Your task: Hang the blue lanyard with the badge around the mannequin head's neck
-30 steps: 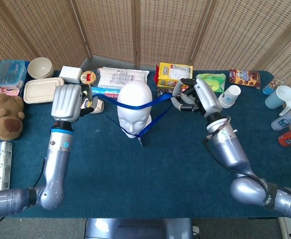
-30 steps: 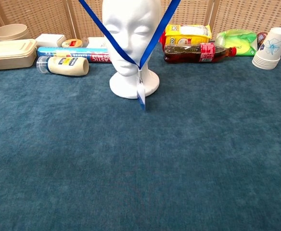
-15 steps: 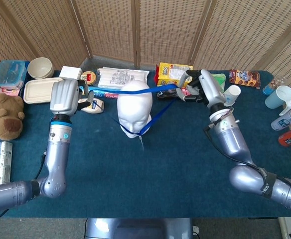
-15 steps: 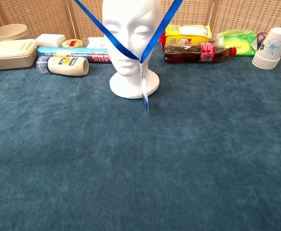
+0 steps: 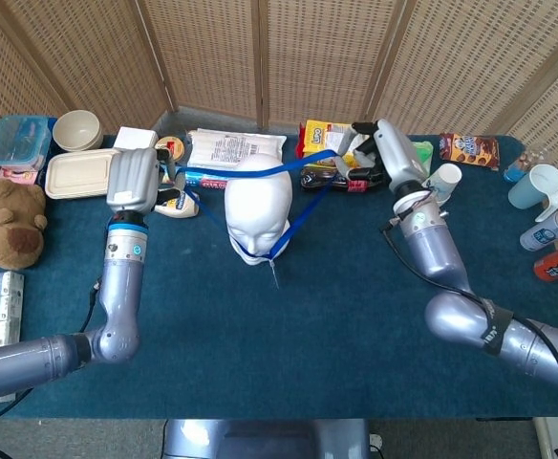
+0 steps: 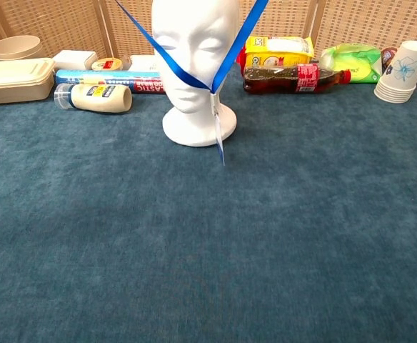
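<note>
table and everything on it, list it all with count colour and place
mannequin head: 1, white, centre
lanyard: 1, blue, looped over head, badge below chin
cola bottle: 1, dark, lying right of head
cup stack: 1, white, right
mayonnaise bottle: 1, cream, lying left
lidded tray: 1, beige, left
bowl: 1, cream, back left
teddy bear: 1, brown, left edge
mug: 1, light blue, right
table: blue cloth
left robot hand: holds strap
right robot hand: holds strap
</note>
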`<state>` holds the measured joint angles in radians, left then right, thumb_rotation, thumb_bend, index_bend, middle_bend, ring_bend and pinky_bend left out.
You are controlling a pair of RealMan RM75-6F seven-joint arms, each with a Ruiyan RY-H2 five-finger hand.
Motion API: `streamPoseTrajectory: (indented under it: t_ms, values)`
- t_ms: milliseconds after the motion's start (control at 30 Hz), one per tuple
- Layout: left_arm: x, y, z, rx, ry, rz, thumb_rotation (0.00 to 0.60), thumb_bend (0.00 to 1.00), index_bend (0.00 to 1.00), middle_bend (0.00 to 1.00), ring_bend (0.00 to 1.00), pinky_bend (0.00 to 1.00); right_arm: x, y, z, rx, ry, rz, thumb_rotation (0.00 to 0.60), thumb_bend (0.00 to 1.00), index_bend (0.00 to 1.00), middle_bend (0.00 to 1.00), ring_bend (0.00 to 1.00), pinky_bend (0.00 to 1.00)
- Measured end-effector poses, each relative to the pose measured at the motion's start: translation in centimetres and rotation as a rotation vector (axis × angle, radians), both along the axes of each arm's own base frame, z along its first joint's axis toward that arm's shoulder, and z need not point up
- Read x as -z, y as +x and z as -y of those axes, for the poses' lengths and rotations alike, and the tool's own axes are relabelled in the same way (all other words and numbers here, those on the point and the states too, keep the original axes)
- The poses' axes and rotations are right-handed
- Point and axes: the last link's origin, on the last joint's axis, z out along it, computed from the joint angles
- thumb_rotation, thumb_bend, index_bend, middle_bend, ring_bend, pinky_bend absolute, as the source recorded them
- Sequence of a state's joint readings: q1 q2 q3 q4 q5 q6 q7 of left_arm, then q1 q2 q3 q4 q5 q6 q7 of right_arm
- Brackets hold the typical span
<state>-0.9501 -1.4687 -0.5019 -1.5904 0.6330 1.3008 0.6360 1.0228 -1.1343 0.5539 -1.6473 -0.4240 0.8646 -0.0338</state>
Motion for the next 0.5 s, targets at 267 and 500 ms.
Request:
streamPoseTrajectory:
  t_ms: [267,500]
  values:
    - [0.8,0.6,-1.2,-0.006,0.0,0.001,0.542,0.43,0.68,1.0,1.0,1.0,0.7,0.6,1.7,0.012,-0.005,-0.026,0.6,0.58,0.72,1.0,1.0,1.0]
    - [1.5,0.6,-1.9,-0.021,-0.006,0.0,0.543,0.43,0.68,1.0,1.0,1.0,1.0,0.8,3.0,0.03,-0.013,-0.051,0.6,0.58,0.72,1.0,1.0,1.0]
